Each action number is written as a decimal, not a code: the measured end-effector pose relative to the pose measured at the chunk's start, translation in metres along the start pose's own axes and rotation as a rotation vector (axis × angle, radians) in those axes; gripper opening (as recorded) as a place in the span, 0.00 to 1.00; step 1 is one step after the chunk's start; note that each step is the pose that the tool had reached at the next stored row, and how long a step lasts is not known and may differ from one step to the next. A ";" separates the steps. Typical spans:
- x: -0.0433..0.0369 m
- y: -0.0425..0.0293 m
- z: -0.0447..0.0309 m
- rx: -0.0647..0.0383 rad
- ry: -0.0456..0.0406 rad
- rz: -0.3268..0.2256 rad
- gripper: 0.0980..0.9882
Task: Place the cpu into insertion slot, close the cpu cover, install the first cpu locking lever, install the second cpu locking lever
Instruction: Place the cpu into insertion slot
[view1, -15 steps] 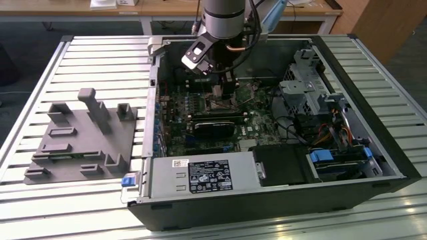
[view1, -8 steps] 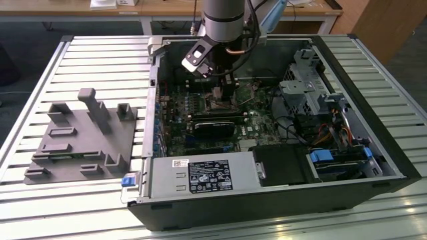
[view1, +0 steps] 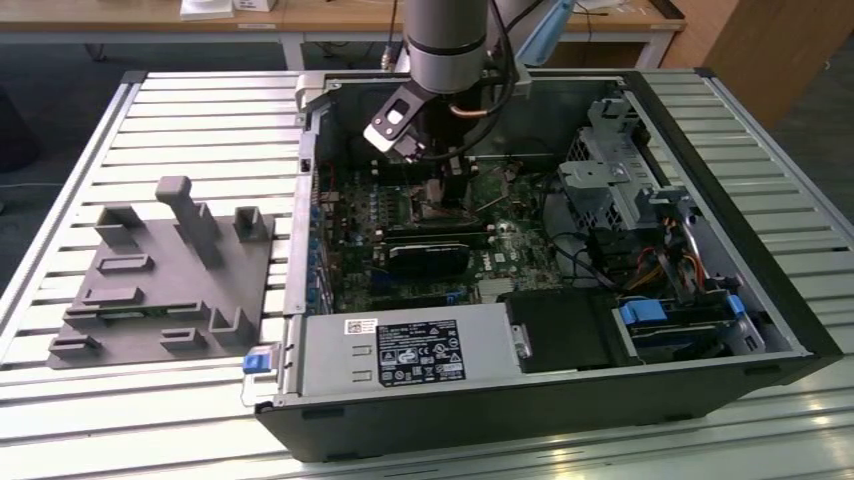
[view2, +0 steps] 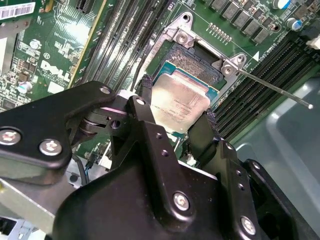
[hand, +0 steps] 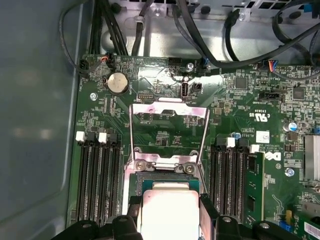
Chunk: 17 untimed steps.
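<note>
At the exterior view's left a grey fixture (view1: 160, 270) lies on the slatted table (view1: 80, 150). Right of it stands the open case (view1: 747, 300), with the arm (view1: 447, 40) reaching in at upper middle. In the second wrist view the gripper (view2: 177, 100) clamps the cpu (view2: 180, 107) by two opposite edges, right over the slot (view2: 195, 65); whether it is seated I cannot tell. In the first wrist view the cover (hand: 150, 110) lies flipped open beyond the slot.

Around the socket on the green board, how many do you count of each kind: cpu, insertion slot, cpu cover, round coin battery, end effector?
cpu: 1
insertion slot: 1
cpu cover: 1
coin battery: 1
end effector: 1
Total: 5
</note>
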<state>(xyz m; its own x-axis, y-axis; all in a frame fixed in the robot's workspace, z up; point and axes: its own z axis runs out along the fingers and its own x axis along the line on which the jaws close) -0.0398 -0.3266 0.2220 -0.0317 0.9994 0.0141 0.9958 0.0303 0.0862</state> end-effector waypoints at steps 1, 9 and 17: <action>0.0000 0.0000 0.0003 0.000 -0.0001 0.000 0.50; 0.0001 -0.0007 0.0032 0.000 -0.0005 0.007 0.50; 0.0007 -0.0019 0.0105 0.000 -0.0008 0.009 0.50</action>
<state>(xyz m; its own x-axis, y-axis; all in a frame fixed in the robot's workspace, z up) -0.0407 -0.3258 0.2114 -0.0228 0.9996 0.0140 0.9960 0.0215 0.0863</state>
